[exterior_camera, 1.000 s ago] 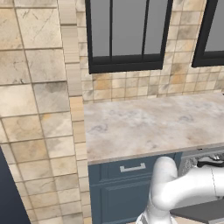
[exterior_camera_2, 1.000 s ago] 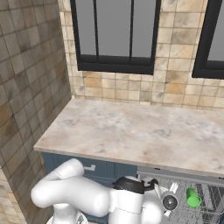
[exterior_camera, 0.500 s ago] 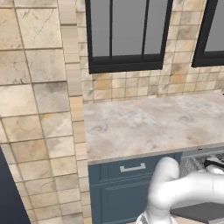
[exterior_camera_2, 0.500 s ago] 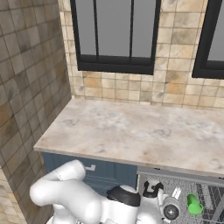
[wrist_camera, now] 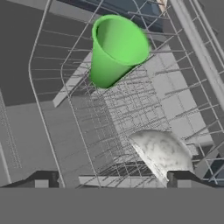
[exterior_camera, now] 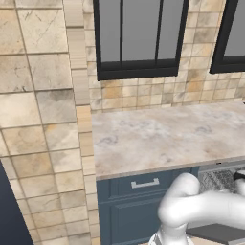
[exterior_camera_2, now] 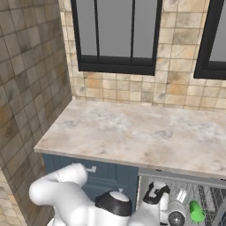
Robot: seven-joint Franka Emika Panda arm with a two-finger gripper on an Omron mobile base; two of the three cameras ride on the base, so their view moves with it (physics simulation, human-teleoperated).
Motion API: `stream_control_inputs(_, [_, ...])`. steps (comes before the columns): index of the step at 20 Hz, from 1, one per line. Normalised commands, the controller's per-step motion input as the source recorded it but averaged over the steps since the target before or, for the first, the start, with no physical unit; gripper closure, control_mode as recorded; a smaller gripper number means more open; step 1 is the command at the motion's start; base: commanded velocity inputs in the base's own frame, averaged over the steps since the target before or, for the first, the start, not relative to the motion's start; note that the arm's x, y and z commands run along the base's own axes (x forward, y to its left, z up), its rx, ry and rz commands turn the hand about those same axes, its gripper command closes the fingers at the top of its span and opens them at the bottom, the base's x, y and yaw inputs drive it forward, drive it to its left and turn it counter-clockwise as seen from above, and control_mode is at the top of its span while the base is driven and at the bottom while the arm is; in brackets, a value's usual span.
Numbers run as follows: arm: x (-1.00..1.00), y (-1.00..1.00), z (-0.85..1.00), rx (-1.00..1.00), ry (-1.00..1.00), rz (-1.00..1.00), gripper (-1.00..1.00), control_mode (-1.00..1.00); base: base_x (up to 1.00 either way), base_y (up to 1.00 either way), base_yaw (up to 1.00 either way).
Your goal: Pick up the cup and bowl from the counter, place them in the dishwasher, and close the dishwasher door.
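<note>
Bowl (wrist_camera: 162, 153) just released beside cup (wrist_camera: 117, 49) in rack (wrist_camera: 131, 105); jaws now spread wide, empty. Only dishwasher door left to be shut.

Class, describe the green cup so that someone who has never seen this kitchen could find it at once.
Start at the marbled counter under the dark-framed windows and look below its right end, where the dishwasher stands open with its wire rack showing. The green cup lies tilted in that rack. It is the one bright green thing there, unlike the pale grey bowl beside it.
</note>
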Motion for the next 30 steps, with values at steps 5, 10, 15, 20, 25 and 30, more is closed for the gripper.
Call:
stream_control_inputs(5, [0.1,0.0,0.59,0.0,0.08,0.0,-1.0,-1.0,0.0,0.0,0.0])
stream_control_inputs(10, [0.07,0.0,0.28,-0.04,0.22,0.0,-1.0,-1.0,0.0,0.0,0.0])
stream_control_inputs(15, [0.01,0.0,0.28,-0.06,0.24,0.02,-1.0,-1.0,0.0,0.0,0.0])
stream_control_inputs(20, [0.0,0.0,0.07,-0.04,0.1,0.08,-1.0,-1.0,0.0,0.0,0.0])
stream_control_inputs(25, [0.0,0.0,0.0,-0.01,0.0,0.05,-1.0,-1.0,0.0,0.0,0.0])
stream_control_inputs(30, [-0.31,0.03,0.0,-0.05,-0.1,0.0,-1.0,-1.0,0.0,0.0,0.0])
